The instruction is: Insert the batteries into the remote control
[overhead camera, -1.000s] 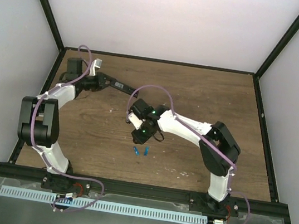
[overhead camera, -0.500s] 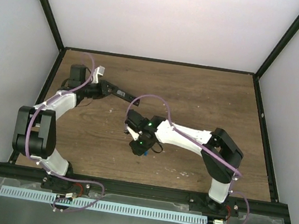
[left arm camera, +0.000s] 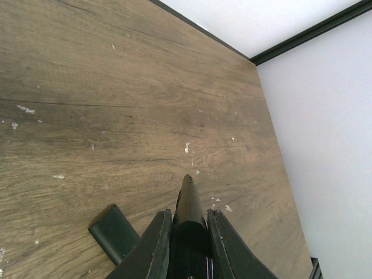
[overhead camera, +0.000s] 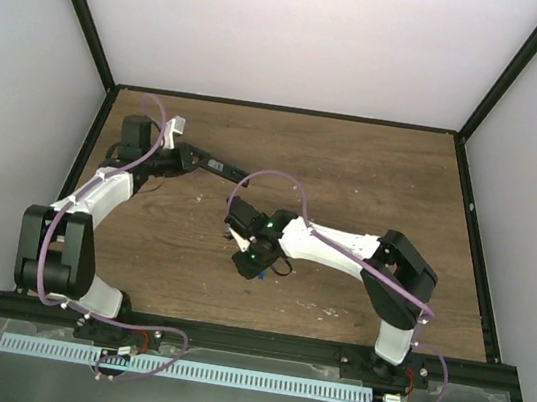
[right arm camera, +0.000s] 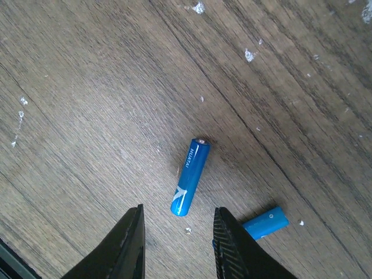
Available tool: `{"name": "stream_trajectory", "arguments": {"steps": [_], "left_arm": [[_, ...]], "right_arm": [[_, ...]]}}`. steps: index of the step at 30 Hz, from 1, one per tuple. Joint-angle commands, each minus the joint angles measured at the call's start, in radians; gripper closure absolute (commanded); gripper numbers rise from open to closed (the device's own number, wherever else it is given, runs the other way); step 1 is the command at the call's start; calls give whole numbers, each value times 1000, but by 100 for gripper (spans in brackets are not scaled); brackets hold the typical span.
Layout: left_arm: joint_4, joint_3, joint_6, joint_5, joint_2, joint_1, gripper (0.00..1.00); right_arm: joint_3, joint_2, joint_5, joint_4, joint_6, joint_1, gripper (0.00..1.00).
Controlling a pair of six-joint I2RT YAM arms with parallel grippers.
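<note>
The right fingers [right arm camera: 131, 247] are spread and empty, low over the table [right arm camera: 70, 87], bracketing only the near tip of one battery [right arm camera: 190, 176]. Closing here could squirt that slick cylinder out, or the right-hand finger could nudge the other battery [right arm camera: 265, 223] just beside it and set it rolling. The left fingers [left arm camera: 157, 244] clench one end of the remote [left arm camera: 187, 215]; so long a bar might pivot in them. Both batteries are glossy blue and round. The remote is slim and matte black, the cover [left arm camera: 114, 234] flat and black. The table is grained wood, flecked pale.
</note>
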Motion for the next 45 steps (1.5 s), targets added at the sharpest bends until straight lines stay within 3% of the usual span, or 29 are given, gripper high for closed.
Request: {"name": "stream_trajectory", "arguments": {"steps": [1,29,45], "left_arm": [[-6,-19,6,-9,-27,-5,100],[-2,-18,-5,-16,-27,-10,100],[13,-29,-23,-8,-34,-11,100]], "right_arm": [[24,28,13,19,10,1,74],[97,156,32,29,-49,2,76],[90,166,53,-10,-71,0,87]]}}
